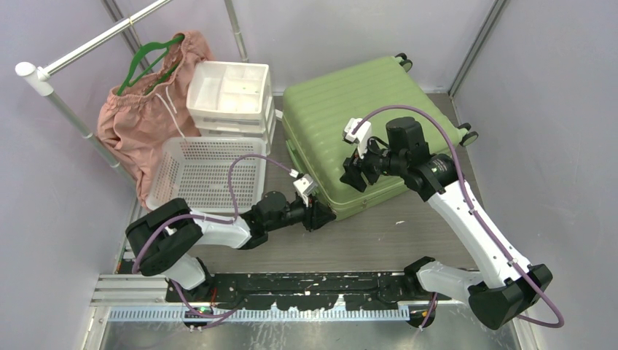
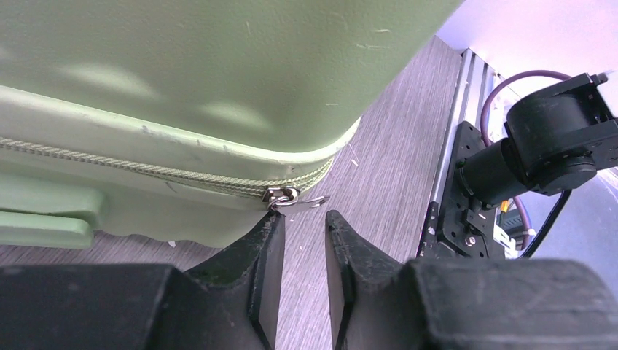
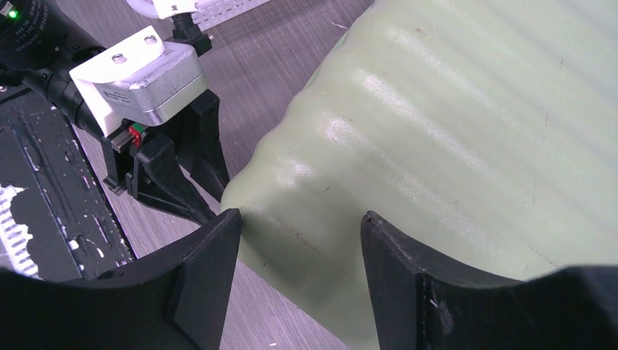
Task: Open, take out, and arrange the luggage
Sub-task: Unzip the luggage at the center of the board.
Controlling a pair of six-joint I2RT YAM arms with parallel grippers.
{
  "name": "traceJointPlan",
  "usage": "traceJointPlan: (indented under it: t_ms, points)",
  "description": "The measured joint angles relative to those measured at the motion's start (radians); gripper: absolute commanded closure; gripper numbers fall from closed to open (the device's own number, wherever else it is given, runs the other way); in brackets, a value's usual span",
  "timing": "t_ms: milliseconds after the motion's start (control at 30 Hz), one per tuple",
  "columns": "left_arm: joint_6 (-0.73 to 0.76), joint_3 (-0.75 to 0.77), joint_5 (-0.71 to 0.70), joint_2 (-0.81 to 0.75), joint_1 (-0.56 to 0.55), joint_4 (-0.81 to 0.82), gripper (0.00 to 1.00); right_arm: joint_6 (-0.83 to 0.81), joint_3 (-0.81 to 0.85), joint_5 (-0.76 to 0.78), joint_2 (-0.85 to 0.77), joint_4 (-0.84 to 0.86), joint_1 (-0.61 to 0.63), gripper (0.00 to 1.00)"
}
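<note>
1. The suitcase (image 1: 350, 124) lies flat and closed on the far right part of the bench, ribbed side up. Its 2 visible wheels (image 1: 403, 61) point toward the far right corner.
2. The left gripper (image 1: 321, 216) sits low at the suitcase's near left corner, level with the zip seam.
3. In the left wrist view, the left gripper (image 2: 302, 219) has its jaws a narrow gap apart with nothing between them. The metal zip pull (image 2: 291, 198) hangs at the rounded corner just beyond the tips.
4. The right gripper (image 1: 355, 177) is above the near edge of the suitcase top. In its own view, the right gripper (image 3: 299, 219) has wide jaws that hold nothing; I cannot tell whether the tips touch the shell.
5. A white mesh basket (image 1: 208, 175) stands at the left of the bench, just beside the suitcase.
6. A white drawer unit (image 1: 232, 95) stands behind the basket, toward the far edge.
7. A pink garment (image 1: 138, 124) on a green hanger (image 1: 149, 58) hangs at the far left corner.
</note>
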Motion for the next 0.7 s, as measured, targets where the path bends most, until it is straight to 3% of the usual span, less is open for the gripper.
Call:
traceJointPlan:
  t_ms: [200, 333, 467, 700]
  points:
    - [-0.011, 0.0, -0.001, 0.001, 0.002, 0.001, 0.73, 0.0, -0.002, -0.001, -0.002, -0.002, -0.002, 0.34]
    - [-0.042, 0.0, -0.005, 0.001, 0.0, 0.0, 0.59, 0.0, -0.002, -0.002, -0.002, -0.002, -0.002, 0.34]
    - [-0.097, -0.005, -0.019, 0.001, -0.006, 0.001, 0.51, 0.0, -0.002, -0.001, -0.005, -0.004, -0.003, 0.34]
    - [-0.198, -0.034, -0.141, 0.001, 0.003, 0.033, 0.5, 0.0, -0.003, -0.001, -0.006, -0.01, -0.004, 0.34]
